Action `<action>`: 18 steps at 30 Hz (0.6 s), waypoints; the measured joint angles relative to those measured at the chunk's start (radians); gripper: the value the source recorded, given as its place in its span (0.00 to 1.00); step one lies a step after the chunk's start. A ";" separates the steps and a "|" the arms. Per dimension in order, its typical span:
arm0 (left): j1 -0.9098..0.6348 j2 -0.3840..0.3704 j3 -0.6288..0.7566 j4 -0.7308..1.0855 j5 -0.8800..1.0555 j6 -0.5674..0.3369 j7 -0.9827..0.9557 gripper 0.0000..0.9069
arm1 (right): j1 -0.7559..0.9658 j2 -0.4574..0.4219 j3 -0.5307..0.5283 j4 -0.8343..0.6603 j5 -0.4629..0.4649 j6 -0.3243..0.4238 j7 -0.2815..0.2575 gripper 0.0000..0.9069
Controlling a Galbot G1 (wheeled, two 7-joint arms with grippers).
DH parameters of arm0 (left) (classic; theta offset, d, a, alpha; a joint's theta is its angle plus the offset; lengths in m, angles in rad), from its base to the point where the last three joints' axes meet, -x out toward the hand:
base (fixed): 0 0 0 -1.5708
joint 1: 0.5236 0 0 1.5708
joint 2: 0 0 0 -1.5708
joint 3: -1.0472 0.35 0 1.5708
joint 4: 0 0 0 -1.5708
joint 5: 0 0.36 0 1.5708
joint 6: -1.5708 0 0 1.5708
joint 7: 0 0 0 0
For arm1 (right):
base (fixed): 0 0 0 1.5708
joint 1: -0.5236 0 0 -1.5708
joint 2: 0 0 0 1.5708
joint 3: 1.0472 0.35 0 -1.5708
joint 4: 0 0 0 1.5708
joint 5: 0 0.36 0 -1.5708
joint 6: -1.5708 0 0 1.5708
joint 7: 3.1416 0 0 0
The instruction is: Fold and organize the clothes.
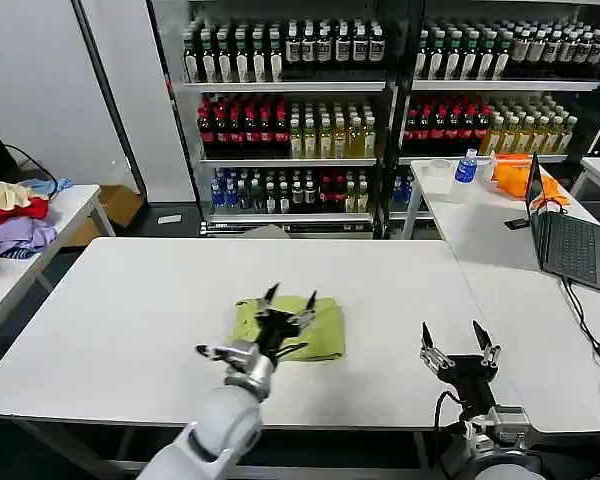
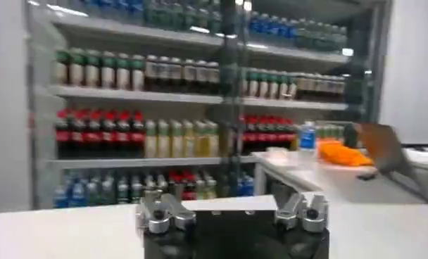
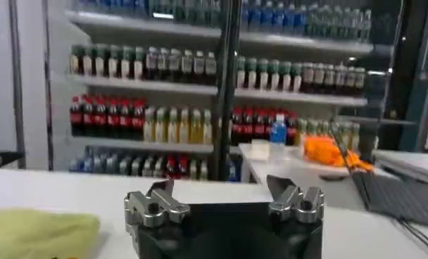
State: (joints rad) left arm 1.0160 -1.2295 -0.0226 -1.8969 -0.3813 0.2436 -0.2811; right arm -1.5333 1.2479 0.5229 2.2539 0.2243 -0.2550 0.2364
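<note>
The clothes, one lime yellow-green T-shirt (image 1: 320,335), lie folded into a small rectangle near the middle of the white table (image 1: 120,310). A corner of the shirt (image 3: 38,232) also appears in the right wrist view. My left gripper (image 1: 290,297) is raised just above the shirt's near side, fingers spread open and pointing forward, holding nothing. In its own view the left gripper (image 2: 231,204) faces the shelves. My right gripper (image 1: 452,335) hovers open over the bare table to the right of the shirt, and the right gripper (image 3: 224,193) holds nothing.
Drink shelves (image 1: 290,110) line the back. A side table at the left carries a red, purple and cream garment pile (image 1: 12,215). The right table holds a laptop (image 1: 570,240), an orange cloth (image 1: 515,175), a blue bottle (image 1: 466,165) and a cable (image 1: 585,320).
</note>
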 measured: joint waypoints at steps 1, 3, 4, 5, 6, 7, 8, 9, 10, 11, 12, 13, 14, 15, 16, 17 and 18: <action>0.017 0.013 -0.023 -0.013 0.000 -0.004 0.004 1.00 | 0.002 0.002 -0.002 0.000 0.000 0.010 0.000 1.00; 0.050 0.037 -0.070 -0.035 0.003 -0.012 0.011 1.00 | 0.009 0.008 -0.011 -0.004 0.001 0.025 -0.003 1.00; 0.068 0.050 -0.096 -0.044 0.006 -0.017 0.018 1.00 | 0.012 0.010 -0.014 -0.006 0.001 0.030 -0.005 1.00; 0.083 0.060 -0.118 -0.051 0.009 -0.022 0.020 1.00 | 0.015 0.012 -0.018 -0.008 0.000 0.034 -0.005 1.00; 0.097 0.070 -0.139 -0.055 0.011 -0.026 0.024 1.00 | 0.018 0.014 -0.022 -0.011 -0.002 0.035 -0.005 1.00; 0.114 0.081 -0.163 -0.060 0.011 -0.030 0.027 1.00 | 0.022 0.016 -0.027 -0.014 -0.005 0.035 -0.005 1.00; 0.127 0.091 -0.183 -0.063 0.012 -0.032 0.029 1.00 | 0.028 0.018 -0.034 -0.018 -0.009 0.035 -0.005 1.00; 0.139 0.100 -0.201 -0.066 0.012 -0.035 0.031 1.00 | 0.035 0.021 -0.042 -0.024 -0.012 0.032 -0.003 1.00; 0.154 0.110 -0.222 -0.070 0.011 -0.039 0.034 1.00 | 0.044 0.025 -0.052 -0.032 -0.013 0.028 0.000 1.00; 0.166 0.118 -0.240 -0.072 0.012 -0.042 0.036 1.00 | 0.057 0.029 -0.065 -0.042 -0.014 0.022 0.004 1.00; 0.179 0.125 -0.259 -0.075 0.011 -0.045 0.039 1.00 | 0.071 0.033 -0.078 -0.052 -0.013 0.016 0.008 1.00; 0.190 0.132 -0.275 -0.077 0.011 -0.047 0.040 1.00 | 0.088 0.038 -0.091 -0.064 -0.009 0.008 0.015 1.00; 0.202 0.139 -0.291 -0.080 0.010 -0.049 0.042 1.00 | 0.108 0.046 -0.108 -0.079 -0.004 -0.002 0.022 1.00; 0.214 0.146 -0.307 -0.082 0.009 -0.052 0.044 1.00 | 0.126 0.053 -0.123 -0.094 0.003 -0.011 0.029 1.00; 0.223 0.152 -0.318 -0.083 0.009 -0.055 0.045 1.00 | 0.146 0.061 -0.138 -0.110 0.009 -0.021 0.037 1.00; 0.233 0.156 -0.328 -0.083 0.010 -0.058 0.046 1.00 | 0.168 0.072 -0.155 -0.130 0.018 -0.034 0.048 1.00; 0.243 0.159 -0.339 -0.083 0.010 -0.062 0.048 1.00 | 0.187 0.083 -0.171 -0.148 0.027 -0.048 0.058 1.00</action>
State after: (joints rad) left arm 1.2589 -1.0707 -0.3612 -1.9798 -0.3708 0.1820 -0.2332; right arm -1.3466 1.3312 0.3524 2.1055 0.2511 -0.3027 0.2944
